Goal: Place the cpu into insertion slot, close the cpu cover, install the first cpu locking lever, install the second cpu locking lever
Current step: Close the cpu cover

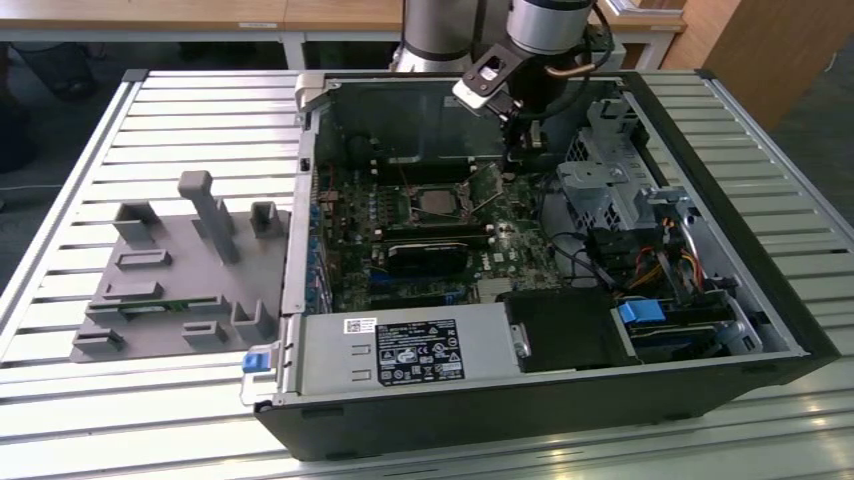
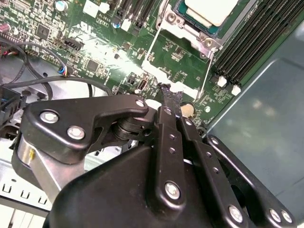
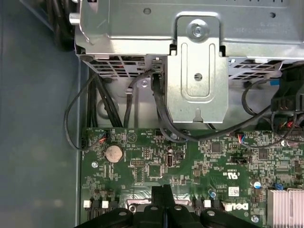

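Can see the gripper closed in both wrist views, with the two black fingers pressed tip to tip and nothing held between. Hangs from the arm down into the open computer case, with the tips over the green motherboard. Not possible to tell whether touching the board or just above it.

Just beside the tips, in the second wrist view, can make out one thin lever rod and a second lever rod, each running from a socket corner across the board toward the gripper. Cannot tell if latched.

A little further, can find the cpu lying flat in the socket with the silver top up, at the exterior view's left of the gripper and near to it. Next to the socket, black memory slots.

On the other side, in the first wrist view, can see a round coin battery on the board, black cables above it, and a grey metal drive cage.

At the near end of the case, a power supply with a label. Outside the case, at the exterior view's left, a grey plastic fixture tray resting on the slatted metal table.
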Motion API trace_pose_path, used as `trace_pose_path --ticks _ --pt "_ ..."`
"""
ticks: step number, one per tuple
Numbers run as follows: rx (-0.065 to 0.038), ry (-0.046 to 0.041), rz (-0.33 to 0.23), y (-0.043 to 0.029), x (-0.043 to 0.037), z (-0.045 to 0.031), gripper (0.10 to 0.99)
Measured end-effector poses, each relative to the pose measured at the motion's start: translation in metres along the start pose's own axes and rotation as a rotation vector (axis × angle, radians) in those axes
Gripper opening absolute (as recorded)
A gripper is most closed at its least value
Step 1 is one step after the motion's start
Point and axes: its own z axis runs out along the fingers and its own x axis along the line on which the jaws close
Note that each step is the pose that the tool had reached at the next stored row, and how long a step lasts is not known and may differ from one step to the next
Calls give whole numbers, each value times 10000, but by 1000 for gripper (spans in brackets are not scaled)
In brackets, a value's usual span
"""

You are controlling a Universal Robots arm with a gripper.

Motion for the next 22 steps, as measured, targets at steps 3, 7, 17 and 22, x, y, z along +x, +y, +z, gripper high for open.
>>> trace_pose_path --ticks 3,7,17,22 --pt "34 -1 -1 21 10 17 106" --pt "69 -1 -1 56 17 37 106" --pt "96 -1 0 125 34 64 106" --pt "111 -1 -1 145 47 82 106"
